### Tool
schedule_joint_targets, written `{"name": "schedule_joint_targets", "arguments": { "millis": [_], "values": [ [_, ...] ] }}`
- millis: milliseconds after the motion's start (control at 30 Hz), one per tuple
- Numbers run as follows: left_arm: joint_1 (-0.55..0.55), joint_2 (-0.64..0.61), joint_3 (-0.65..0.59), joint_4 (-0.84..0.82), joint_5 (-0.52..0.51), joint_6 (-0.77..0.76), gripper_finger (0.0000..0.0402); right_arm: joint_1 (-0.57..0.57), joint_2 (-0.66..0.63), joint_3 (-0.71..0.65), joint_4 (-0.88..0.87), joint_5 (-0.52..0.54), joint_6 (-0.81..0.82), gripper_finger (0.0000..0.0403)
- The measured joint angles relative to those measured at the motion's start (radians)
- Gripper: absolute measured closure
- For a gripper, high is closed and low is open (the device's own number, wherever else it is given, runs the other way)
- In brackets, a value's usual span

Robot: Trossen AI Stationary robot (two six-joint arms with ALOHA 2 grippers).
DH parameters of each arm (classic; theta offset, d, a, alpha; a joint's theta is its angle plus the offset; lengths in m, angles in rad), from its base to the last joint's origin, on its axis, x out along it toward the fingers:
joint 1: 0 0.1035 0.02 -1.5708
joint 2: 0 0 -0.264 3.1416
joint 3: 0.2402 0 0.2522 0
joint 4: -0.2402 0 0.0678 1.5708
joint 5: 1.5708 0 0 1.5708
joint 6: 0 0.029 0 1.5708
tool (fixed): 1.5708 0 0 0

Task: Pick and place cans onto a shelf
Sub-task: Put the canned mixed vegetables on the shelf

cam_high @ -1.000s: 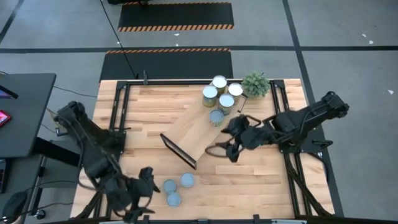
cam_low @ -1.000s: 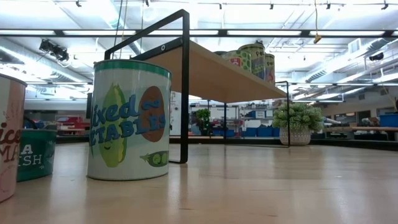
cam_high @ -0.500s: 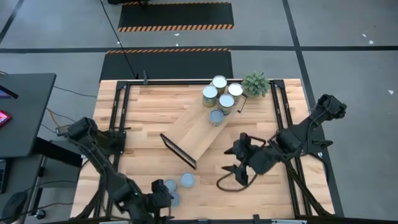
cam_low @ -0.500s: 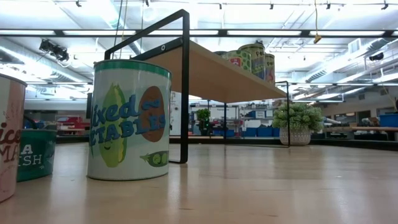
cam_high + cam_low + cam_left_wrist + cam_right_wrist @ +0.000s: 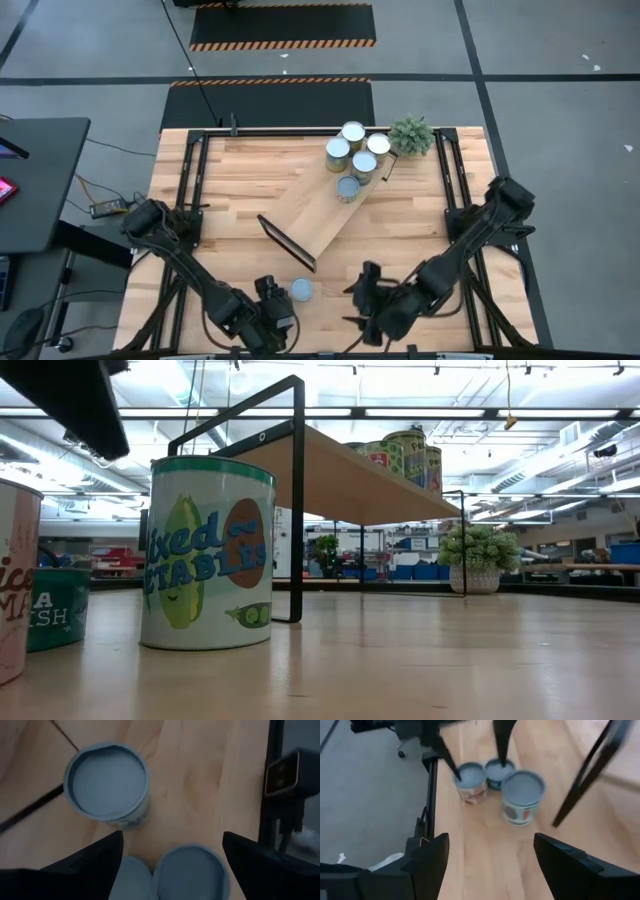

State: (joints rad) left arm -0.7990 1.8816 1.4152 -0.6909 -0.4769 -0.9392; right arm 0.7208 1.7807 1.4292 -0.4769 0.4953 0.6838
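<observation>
Your left gripper hangs with fingers spread wide over one can, another can just ahead. Your right gripper, fingers apart and empty, faces them nearby.

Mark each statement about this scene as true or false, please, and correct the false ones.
1. Five cans stand on the shelf. True; they cluster at its far end.
2. The potted plant stands at the table's near edge. False; it stands at the far edge, beside the shelf's cans.
3. The left claw is open above the cans on the table. True.
4. The right claw holds a can. False; it is open and empty.
5. The shelf lies square to the table edges. False; it runs diagonally.
</observation>
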Motion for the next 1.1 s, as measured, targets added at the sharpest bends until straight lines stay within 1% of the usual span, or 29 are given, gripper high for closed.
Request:
{"name": "schedule_joint_targets", "arguments": {
  "millis": [67,300,433,500,600,767,867,1000,1100],
  "values": [
    [0.003,0.002,0.001,0.008,-0.007,0.034,0.0063,-0.003,0.041,0.000,0.041,-0.007,0.001,0.0106],
    [0.014,0.004,0.001,-0.061,-0.021,0.085,0.0107,-0.037,0.148,0.000,0.205,-0.053,0.001,0.0106],
    [0.024,0.004,-0.002,-0.090,-0.037,0.098,0.0129,-0.063,0.190,0.000,0.244,-0.052,0.003,0.0106],
    [0.032,0.003,-0.030,-0.065,-0.037,0.095,0.0139,-0.077,0.214,0.000,0.258,-0.052,0.002,0.0106],
    [0.036,0.001,-0.086,-0.019,-0.004,0.089,0.0153,-0.096,0.237,0.000,0.263,-0.053,0.005,0.0104],
    [0.050,-0.004,-0.114,0.050,0.003,0.098,0.0171,-0.126,0.262,-0.001,0.275,-0.051,0.004,0.0089],
    [0.071,-0.004,-0.115,0.078,0.011,0.140,0.0180,-0.145,0.281,-0.003,0.275,-0.049,0.004,0.0073],
    [0.092,-0.004,-0.115,0.140,0.058,0.225,0.0189,-0.165,0.299,-0.004,0.277,-0.070,0.005,0.0051],
    [0.094,-0.004,-0.116,0.181,0.070,0.257,0.0195,-0.169,0.299,-0.004,0.276,-0.074,0.003,0.0040]
  ]
}}
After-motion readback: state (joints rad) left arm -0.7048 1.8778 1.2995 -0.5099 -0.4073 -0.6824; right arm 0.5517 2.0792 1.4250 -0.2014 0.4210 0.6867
